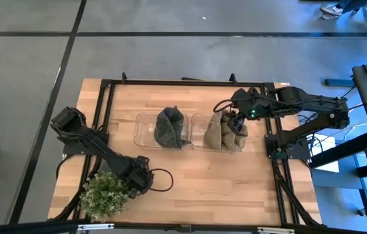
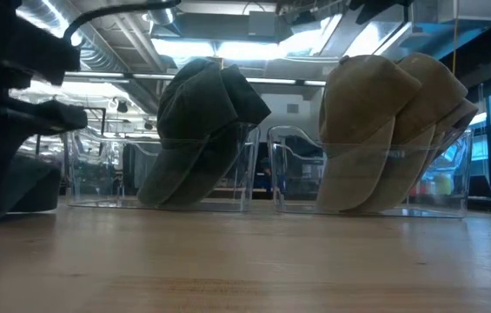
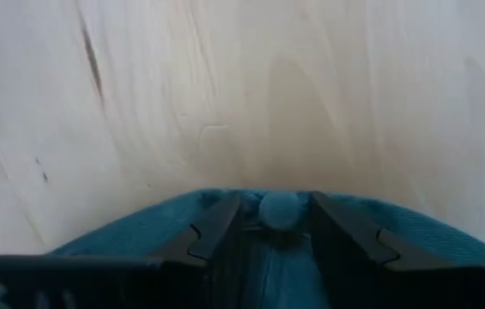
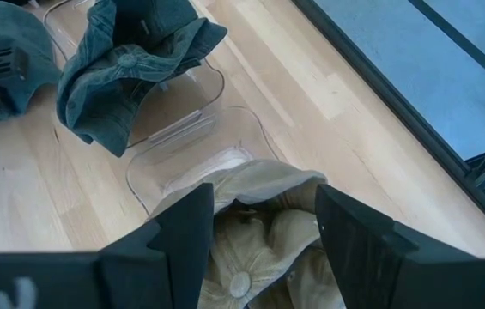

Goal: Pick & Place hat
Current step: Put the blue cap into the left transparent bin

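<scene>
A: Log entry. Left gripper (image 3: 275,225) sits low near the front left corner of the tabletop (image 1: 235,182), just beside the potted plant (image 1: 104,193). Its fingers are part open at the crown of a teal hat (image 3: 139,236), either side of the top button.

B: And the right?

A: Right gripper (image 4: 263,227) hangs over the tan hats (image 1: 225,132) in the clear bin (image 1: 199,140) nearer the right edge, fingers apart, nothing held.

B: Other bin?

A: The second clear bin (image 1: 143,130), toward the middle of the tabletop, holds one dark green hat (image 1: 171,127), standing crown-up and leaning on the wall.

B: Risks from here?

A: My judgement only. The pinch will be narrow, on soft fabric around the button; a fast lift could let the cloth slip out. The hat also hides the tabletop under it, so the brim may drag or fold on the way up. The plant is close: a wide swing could brush its leaves. At the bin, the standing green hat leaves little room, and a low approach could catch the thin wall and shift the bin.
</scene>
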`<action>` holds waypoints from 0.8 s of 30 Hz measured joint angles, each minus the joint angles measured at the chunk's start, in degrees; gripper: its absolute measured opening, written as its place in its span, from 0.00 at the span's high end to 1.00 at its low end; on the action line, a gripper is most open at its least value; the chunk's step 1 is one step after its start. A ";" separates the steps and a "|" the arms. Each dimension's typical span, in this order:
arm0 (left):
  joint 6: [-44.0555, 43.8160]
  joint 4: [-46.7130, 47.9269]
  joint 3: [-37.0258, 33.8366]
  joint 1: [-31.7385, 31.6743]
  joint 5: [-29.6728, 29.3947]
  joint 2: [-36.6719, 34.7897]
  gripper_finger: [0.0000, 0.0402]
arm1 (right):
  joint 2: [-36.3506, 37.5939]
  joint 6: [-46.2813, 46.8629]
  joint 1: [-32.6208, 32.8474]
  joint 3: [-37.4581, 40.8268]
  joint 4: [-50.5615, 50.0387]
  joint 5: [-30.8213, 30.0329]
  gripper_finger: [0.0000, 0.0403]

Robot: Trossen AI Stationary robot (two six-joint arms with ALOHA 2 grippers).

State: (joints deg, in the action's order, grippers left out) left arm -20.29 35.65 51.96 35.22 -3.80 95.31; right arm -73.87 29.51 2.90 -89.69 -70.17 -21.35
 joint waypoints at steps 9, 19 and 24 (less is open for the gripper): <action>0.56 -1.79 0.39 0.00 2.68 3.67 0.68 | 0.00 -0.91 0.00 0.00 -0.66 0.19 0.49; 0.54 -1.85 0.33 0.00 1.95 3.91 0.89 | 0.00 -3.11 0.02 0.00 -0.64 0.01 0.49; 0.54 -0.16 2.33 -0.22 1.95 3.99 0.89 | 0.00 -3.22 0.02 0.00 -0.63 -0.01 0.49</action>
State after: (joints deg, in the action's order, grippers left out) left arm -19.75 35.49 54.29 35.00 -1.85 99.30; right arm -73.87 26.28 2.92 -89.69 -70.81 -21.37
